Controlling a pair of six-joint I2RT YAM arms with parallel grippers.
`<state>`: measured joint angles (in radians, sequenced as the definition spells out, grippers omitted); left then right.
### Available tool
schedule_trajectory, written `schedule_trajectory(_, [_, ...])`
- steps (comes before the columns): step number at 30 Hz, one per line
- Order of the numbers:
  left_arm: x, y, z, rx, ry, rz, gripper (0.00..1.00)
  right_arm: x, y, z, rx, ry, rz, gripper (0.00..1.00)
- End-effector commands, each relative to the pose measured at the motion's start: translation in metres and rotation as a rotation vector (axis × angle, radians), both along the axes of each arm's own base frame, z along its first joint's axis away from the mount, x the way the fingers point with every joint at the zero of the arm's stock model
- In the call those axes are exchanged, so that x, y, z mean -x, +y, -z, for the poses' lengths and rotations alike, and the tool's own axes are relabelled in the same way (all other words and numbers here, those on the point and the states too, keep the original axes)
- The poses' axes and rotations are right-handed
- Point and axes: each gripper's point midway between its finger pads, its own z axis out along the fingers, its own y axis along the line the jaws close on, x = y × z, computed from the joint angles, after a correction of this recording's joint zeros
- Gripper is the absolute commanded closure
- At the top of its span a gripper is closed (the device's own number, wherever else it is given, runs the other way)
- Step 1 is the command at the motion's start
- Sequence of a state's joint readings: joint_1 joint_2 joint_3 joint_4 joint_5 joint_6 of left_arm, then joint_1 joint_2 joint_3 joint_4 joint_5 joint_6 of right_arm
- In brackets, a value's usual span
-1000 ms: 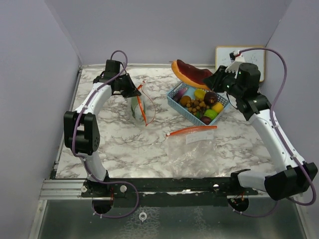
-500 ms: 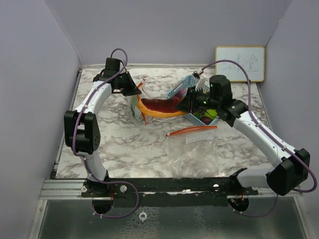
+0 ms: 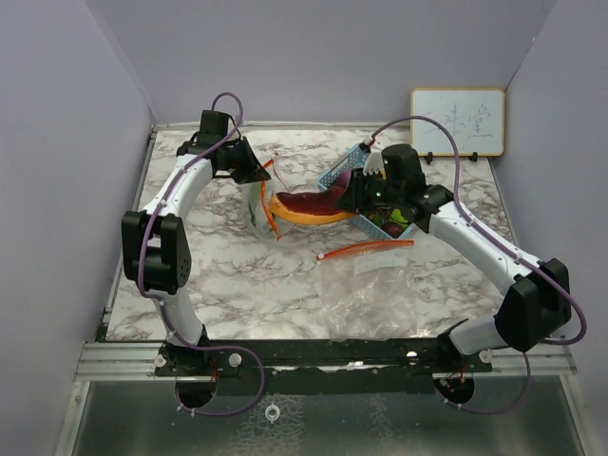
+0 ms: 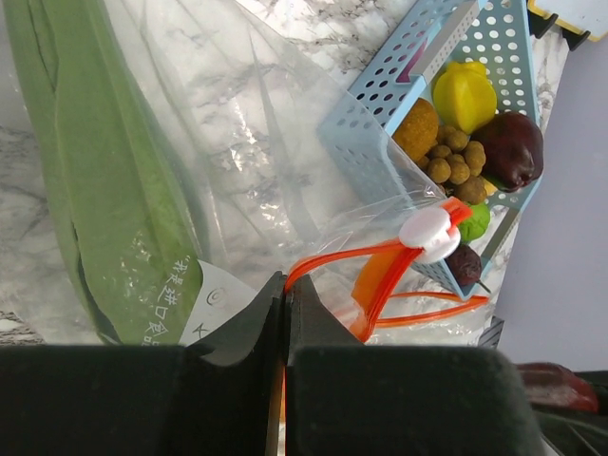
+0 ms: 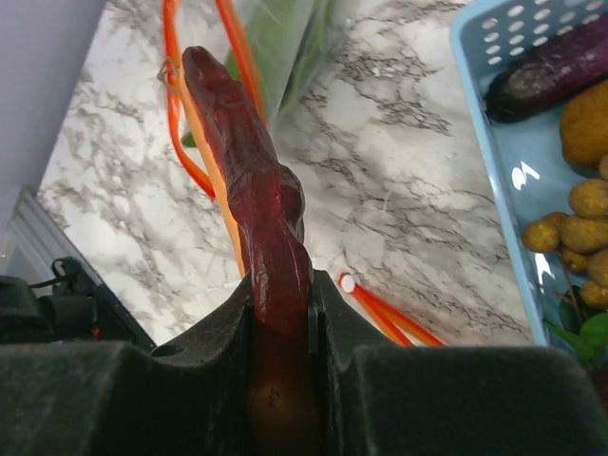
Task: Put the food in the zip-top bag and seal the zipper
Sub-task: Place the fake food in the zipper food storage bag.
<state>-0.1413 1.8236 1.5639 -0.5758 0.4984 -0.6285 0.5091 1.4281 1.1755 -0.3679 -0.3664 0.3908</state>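
My left gripper (image 3: 258,177) (image 4: 285,287) is shut on the orange zipper rim of the clear zip-top bag (image 3: 263,201) (image 4: 237,161) and holds its mouth up. A long green leafy vegetable (image 4: 100,180) lies inside the bag. My right gripper (image 3: 350,195) (image 5: 282,296) is shut on a long red and orange toy fruit slice (image 3: 306,205) (image 5: 249,190). The slice's tip sits right at the bag's orange rim (image 5: 173,104). More food lies in the blue basket (image 4: 380,104) (image 3: 344,171): a brown grape bunch (image 4: 454,157), a yellow fruit (image 4: 464,93) and a dark red fruit (image 4: 513,147).
A second clear bag (image 3: 366,271) with an orange zipper (image 3: 366,249) lies flat near the table's middle. A small whiteboard (image 3: 458,121) leans on the back wall at the right. Purple walls close in the left, back and right sides.
My right arm has swung left and down from above the basket's far side, carrying the slice to the bag's mouth. The left arm and the bag have stayed put.
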Motion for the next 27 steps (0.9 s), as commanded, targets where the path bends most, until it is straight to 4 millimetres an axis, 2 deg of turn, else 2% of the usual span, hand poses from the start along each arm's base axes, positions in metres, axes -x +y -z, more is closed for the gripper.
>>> schedule_trajectory(1, [0.000, -0.006, -0.035, 0.041, -0.067, 0.034, 1.00, -0.018, -0.005, -0.012, 0.092, -0.101, 0.078, 0.98])
schedule_trajectory(6, [0.001, -0.006, -0.042, 0.041, -0.079, 0.036, 1.00, -0.031, -0.008, -0.016, 0.106, -0.128, 0.142, 0.98])
schedule_trajectory(10, [0.004, -0.006, -0.046, 0.059, -0.075, 0.021, 1.00, -0.038, -0.001, -0.030, 0.066, -0.168, 0.158, 0.98])
schedule_trajectory(13, [0.006, -0.015, -0.050, 0.137, -0.062, -0.004, 1.00, -0.043, 0.023, -0.044, 0.021, -0.221, 0.162, 0.98])
schedule_trajectory(15, [0.005, -0.021, -0.058, 0.207, -0.070, -0.024, 1.00, -0.042, 0.047, -0.050, -0.012, -0.266, 0.163, 0.98])
schedule_trajectory(21, [0.004, -0.034, -0.081, 0.345, -0.065, -0.044, 1.00, -0.044, 0.102, -0.046, -0.021, -0.367, 0.185, 0.98])
schedule_trajectory(24, [0.004, -0.039, -0.086, 0.403, -0.044, -0.050, 1.00, -0.058, 0.110, -0.047, -0.020, -0.431, 0.248, 0.98])
schedule_trajectory(25, [0.008, -0.040, -0.098, 0.432, -0.056, -0.051, 1.00, -0.064, 0.109, -0.046, -0.026, -0.445, 0.285, 0.98])
schedule_trajectory(27, [0.012, -0.046, -0.106, 0.490, -0.044, -0.047, 1.00, -0.079, 0.107, -0.048, -0.029, -0.477, 0.360, 0.98])
